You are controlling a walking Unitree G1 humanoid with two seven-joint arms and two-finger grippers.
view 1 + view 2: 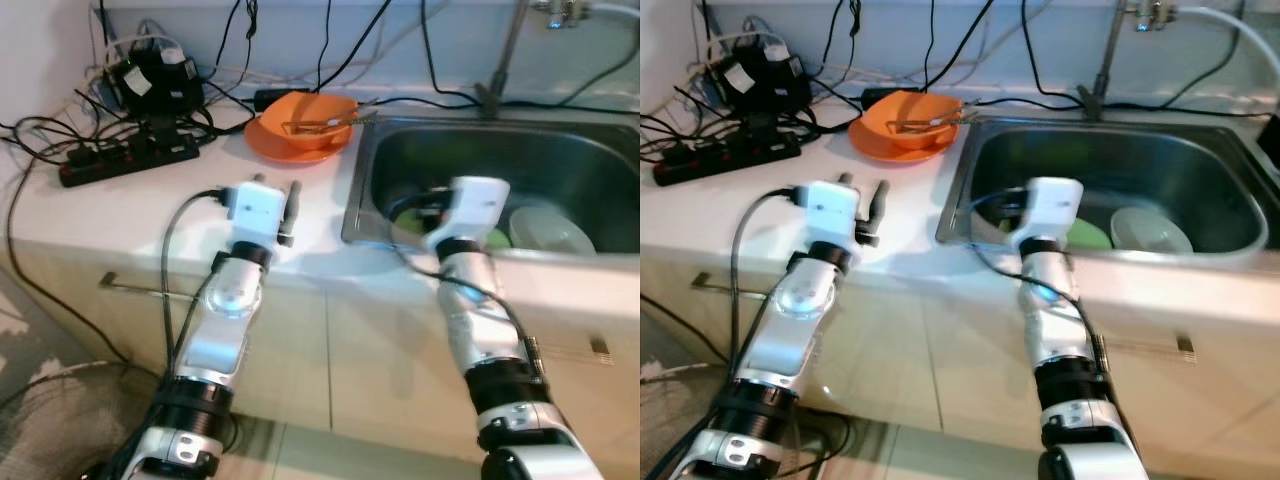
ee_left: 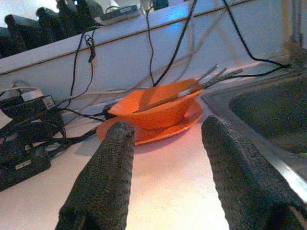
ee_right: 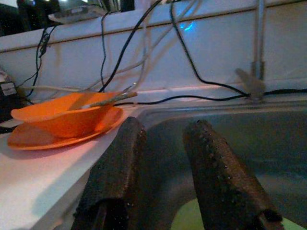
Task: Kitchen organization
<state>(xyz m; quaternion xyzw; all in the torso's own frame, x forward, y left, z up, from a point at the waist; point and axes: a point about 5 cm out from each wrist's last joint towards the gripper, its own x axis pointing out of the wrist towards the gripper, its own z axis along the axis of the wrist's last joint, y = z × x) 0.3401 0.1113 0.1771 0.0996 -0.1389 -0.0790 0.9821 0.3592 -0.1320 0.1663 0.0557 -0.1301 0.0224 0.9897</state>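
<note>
An orange bowl (image 1: 303,115) sits on an orange plate (image 1: 270,143) at the back of the white counter, with metal utensils (image 2: 192,87) lying across its rim. To its right is a steel sink (image 1: 365,170) holding a green plate (image 1: 1090,237) and a white dish (image 1: 1150,230). My left gripper (image 2: 165,129) is open above the counter, pointing at the orange bowl a short way ahead, with nothing between its fingers. My right gripper (image 3: 165,127) hangs over the front left part of the sink, fingers a little apart and empty.
A black power strip (image 1: 130,160) and a tangle of cables with a charger (image 1: 155,75) crowd the counter's back left. A faucet (image 1: 505,55) rises behind the sink. Cabinet fronts with a handle (image 1: 130,287) lie below the counter edge.
</note>
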